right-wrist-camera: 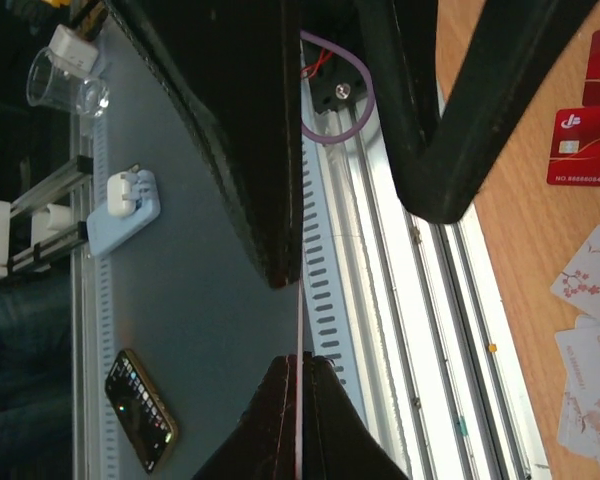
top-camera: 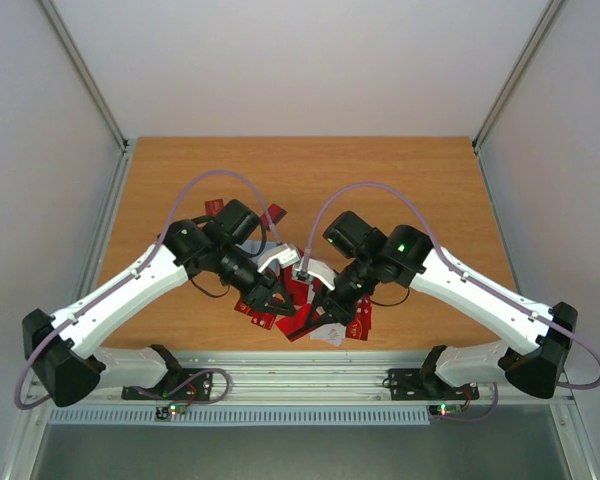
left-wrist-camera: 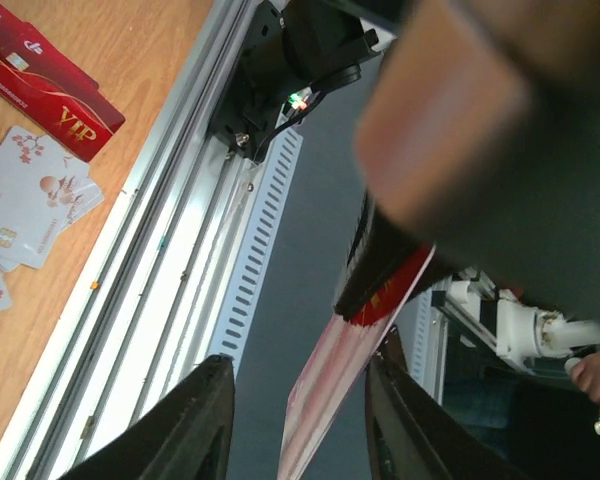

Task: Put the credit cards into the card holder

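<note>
Both arms folded inward above credit cards [top-camera: 302,318] pile. Right tool [right-wrist-camera: 300,400] pinches one card [right-wrist-camera: 298,335] edge-on; left tool [left-wrist-camera: 298,375] spread around it.

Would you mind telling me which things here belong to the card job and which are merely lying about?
Job: credit cards, loose on the table, one edge-on in the right pincer.
Lying about: phone; clear cup; white plug.
</note>
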`<control>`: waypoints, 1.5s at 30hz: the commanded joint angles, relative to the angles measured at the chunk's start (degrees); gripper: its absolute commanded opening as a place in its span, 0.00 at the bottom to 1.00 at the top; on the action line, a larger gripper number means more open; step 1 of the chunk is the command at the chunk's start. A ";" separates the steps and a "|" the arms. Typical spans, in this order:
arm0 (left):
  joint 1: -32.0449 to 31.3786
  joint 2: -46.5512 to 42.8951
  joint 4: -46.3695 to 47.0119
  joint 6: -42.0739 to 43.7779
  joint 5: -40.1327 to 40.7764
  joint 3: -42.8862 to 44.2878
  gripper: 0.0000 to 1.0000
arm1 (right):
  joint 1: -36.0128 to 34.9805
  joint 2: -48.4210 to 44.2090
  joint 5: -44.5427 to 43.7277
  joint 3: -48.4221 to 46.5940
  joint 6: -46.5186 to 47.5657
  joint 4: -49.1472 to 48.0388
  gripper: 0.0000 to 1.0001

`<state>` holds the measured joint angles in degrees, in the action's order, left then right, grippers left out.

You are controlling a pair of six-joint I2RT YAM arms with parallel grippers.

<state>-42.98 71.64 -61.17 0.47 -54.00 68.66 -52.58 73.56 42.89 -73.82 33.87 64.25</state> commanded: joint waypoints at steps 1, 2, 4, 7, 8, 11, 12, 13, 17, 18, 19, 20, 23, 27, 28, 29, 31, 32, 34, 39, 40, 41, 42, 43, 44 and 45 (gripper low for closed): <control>-1.27 0.78 5.19 -2.64 -2.50 -0.19 0.36 | 0.50 0.49 2.55 -2.57 2.55 1.99 0.01; -1.44 0.77 5.70 -3.02 -2.66 -0.26 0.34 | 0.54 0.43 2.69 -2.63 2.66 2.14 0.01; -1.68 0.81 7.13 -3.81 -3.02 -0.56 0.29 | 0.61 0.34 2.97 -2.81 2.82 2.42 0.01; -1.98 0.55 9.34 -5.50 -4.11 -1.44 0.27 | 0.84 0.01 3.24 -2.91 2.83 2.46 0.01; -1.94 0.38 9.89 -5.86 -4.57 -1.69 0.27 | 1.12 -0.06 3.51 -2.83 2.79 2.39 0.01; -2.22 -0.59 11.37 -6.93 -5.54 -2.48 0.30 | 2.04 -0.72 4.47 -2.64 2.90 2.04 0.01; -2.29 -1.02 11.82 -7.25 -5.59 -2.80 0.30 | 2.37 -0.82 4.91 -2.71 2.94 2.02 0.01; -2.28 -1.44 12.39 -7.44 -5.61 -3.18 0.30 | 2.58 -0.85 5.37 -2.81 3.02 1.98 0.01; -2.44 -2.82 15.86 -9.63 -6.23 -5.05 0.28 | 3.30 -0.96 6.85 -2.99 3.02 1.89 0.01; -2.48 -3.02 16.70 -10.42 -6.35 -5.61 0.26 | 3.41 -0.93 7.12 -2.99 2.92 1.78 0.01; -2.59 -3.26 17.63 -11.04 -6.57 -6.06 0.25 | 3.44 -0.98 7.29 -3.04 2.89 1.68 0.01; -2.58 -3.40 18.33 -11.55 -6.70 -6.42 0.23 | 3.53 -1.08 7.38 -3.12 2.85 1.59 0.01; -2.75 -3.67 19.54 -12.88 -6.99 -6.89 0.20 | 3.86 -1.22 7.29 -3.24 2.79 1.19 0.01; -2.76 -4.00 20.98 -14.27 -7.59 -7.43 0.16 | 4.08 -1.27 7.21 -3.52 2.77 0.72 0.01; -2.79 -4.11 21.23 -14.59 -7.74 -7.59 0.15 | 4.26 -1.29 7.20 -3.52 2.70 0.73 0.01; -2.79 -4.25 21.69 -14.89 -7.86 -7.78 0.15 | 4.43 -1.38 7.25 -3.52 2.71 0.66 0.01; -2.77 -4.76 23.04 -15.88 -8.47 -8.41 0.15 | 4.69 -1.52 7.41 -3.44 2.70 0.53 0.01; -2.73 -5.14 24.21 -16.39 -8.73 -8.76 0.15 | 4.87 -1.61 7.50 -3.43 2.70 0.67 0.01; -2.79 -5.87 26.43 -17.91 -9.07 -9.71 0.15 | 5.30 -1.89 7.87 -3.35 2.79 0.66 0.01; -2.75 -6.66 29.37 -20.75 -9.51 -11.23 0.10 | 6.29 -2.61 8.76 -3.43 2.81 0.24 0.01; -2.74 -6.76 30.06 -21.10 -9.50 -11.45 0.09 | 6.33 -2.67 8.84 -3.43 2.72 0.15 0.01; -2.73 -6.85 30.72 -21.51 -9.52 -11.67 0.08 | 6.47 -2.71 8.91 -3.50 2.64 0.10 0.01; -2.80 -6.86 31.27 -22.19 -9.50 -11.78 0.07 | 6.52 -2.72 9.00 -3.52 2.61 0.11 0.01; -2.81 -6.93 31.73 -22.54 -9.38 -11.87 0.06 | 6.52 -2.68 9.10 -3.52 2.61 0.17 0.01; -2.73 -6.88 32.27 -22.80 -9.37 -11.96 0.05 | 6.52 -2.64 9.15 -3.52 2.67 0.31 0.01; -2.80 -6.86 32.64 -23.19 -9.33 -11.97 0.04 | 6.52 -2.63 9.22 -3.45 2.69 0.48 0.01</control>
<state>-45.15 65.47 -32.51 -19.55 -62.26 57.60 -46.57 72.16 50.54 -74.94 35.77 67.26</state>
